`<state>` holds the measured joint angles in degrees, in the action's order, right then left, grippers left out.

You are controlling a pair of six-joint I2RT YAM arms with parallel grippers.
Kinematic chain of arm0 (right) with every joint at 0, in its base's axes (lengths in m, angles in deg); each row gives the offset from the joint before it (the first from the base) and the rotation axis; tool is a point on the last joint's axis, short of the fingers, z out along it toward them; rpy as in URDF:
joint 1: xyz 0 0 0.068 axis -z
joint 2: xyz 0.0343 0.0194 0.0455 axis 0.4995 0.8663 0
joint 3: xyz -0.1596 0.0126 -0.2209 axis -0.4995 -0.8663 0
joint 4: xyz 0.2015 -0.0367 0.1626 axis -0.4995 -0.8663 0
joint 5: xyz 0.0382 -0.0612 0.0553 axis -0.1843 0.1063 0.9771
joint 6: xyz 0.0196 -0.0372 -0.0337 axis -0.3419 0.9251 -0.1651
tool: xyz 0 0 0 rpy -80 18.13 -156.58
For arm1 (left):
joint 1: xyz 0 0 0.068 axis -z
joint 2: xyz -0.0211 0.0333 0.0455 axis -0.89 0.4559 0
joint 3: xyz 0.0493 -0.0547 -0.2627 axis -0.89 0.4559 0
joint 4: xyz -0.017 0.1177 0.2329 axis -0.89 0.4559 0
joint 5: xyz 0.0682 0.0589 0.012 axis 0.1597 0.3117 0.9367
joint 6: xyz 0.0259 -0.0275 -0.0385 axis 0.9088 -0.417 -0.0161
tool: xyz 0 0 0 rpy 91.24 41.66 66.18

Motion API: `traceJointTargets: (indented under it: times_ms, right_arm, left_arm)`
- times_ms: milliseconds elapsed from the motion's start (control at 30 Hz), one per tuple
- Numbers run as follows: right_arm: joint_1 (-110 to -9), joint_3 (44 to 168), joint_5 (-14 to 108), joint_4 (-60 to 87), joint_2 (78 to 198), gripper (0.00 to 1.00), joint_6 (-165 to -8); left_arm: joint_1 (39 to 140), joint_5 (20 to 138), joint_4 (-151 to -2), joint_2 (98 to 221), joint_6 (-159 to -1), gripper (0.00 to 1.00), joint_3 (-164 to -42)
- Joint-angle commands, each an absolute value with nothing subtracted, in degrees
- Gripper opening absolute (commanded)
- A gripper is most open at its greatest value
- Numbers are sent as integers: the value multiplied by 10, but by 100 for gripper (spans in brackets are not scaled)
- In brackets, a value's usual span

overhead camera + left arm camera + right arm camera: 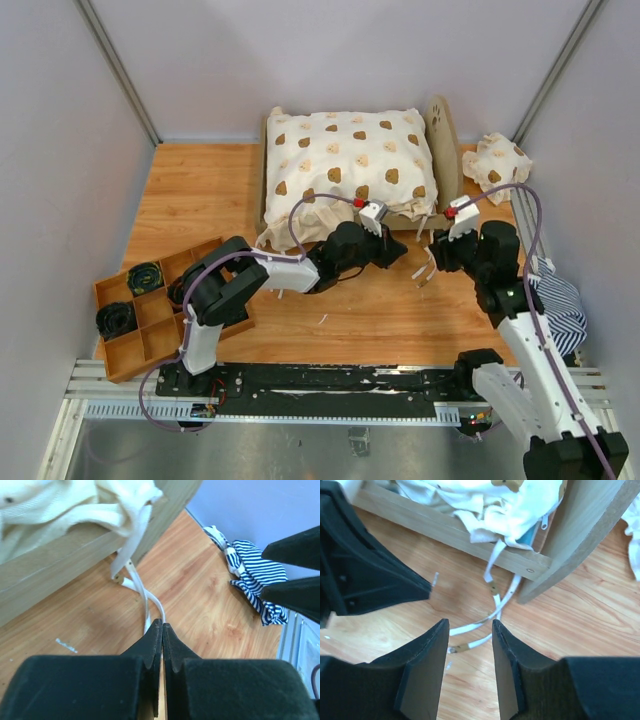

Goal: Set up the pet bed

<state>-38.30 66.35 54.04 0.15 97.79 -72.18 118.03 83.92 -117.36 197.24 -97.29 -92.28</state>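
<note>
The plywood pet bed (445, 150) stands at the back of the table, its paw-print headboard on the right. A cream bear-print cover (345, 165) lies over it. White ties (424, 270) hang from the cover's near right corner onto the table. My left gripper (403, 252) is shut, its tips (162, 626) in the air to the left of the ties (146, 600). My right gripper (437, 256) is open, its jaws (469, 624) in the air above the ties. A blue-and-white striped cloth (560, 305) lies crumpled at the table's right edge.
A small bear-print pillow (497, 160) lies right of the headboard. A wooden compartment tray (135, 350) with black coiled items sits at the near left. The two grippers face each other closely. Walls enclose the table on three sides.
</note>
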Motion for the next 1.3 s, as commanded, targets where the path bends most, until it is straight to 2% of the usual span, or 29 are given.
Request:
traceJointTargets:
  times_ms: [0, 67, 133, 267, 433, 567, 667, 800, 1033, 1133, 1267]
  right_arm:
    - [-376, 717, 465, -51, 1055, 39, -668]
    - [-376, 724, 417, -35, 1089, 38, -771]
    - [-375, 750, 364, -81, 1133, 37, -870]
    - [-375, 757, 334, -111, 1195, 36, -947]
    - [-371, 698, 305, -20, 1220, 36, -981]
    - [-371, 701, 291, 3, 1259, 35, -986]
    - [-371, 705, 350, 19, 1277, 35, -890]
    - [-371, 736, 495, -14, 1294, 39, -679]
    - [-372, 776, 559, -132, 1282, 40, -394]
    - [-371, 800, 647, -232, 1295, 39, -221]
    - [-372, 827, 641, -257, 1340, 39, -144]
  left_arm:
    - [1172, 842, -1182, 1968, -980, 10, -910]
    - [1173, 809, -1185, 1966, -960, 24, -911]
    - [1174, 801, -1186, 1966, -941, 31, -912]
    - [1175, 809, -1196, 1964, -936, 32, -904]
    - [1175, 807, -1200, 1961, -937, 35, -895]
    - [1174, 810, -1202, 1959, -929, 35, -888]
    - [1175, 805, -1217, 1955, -921, 35, -876]
    - [1174, 814, -1221, 1933, -921, 35, -853]
    - [1174, 886, -1209, 1819, -919, 39, -765]
    - [1175, 922, -1176, 1756, -924, 40, -729]
    - [1175, 939, -1177, 1680, -940, 42, -668]
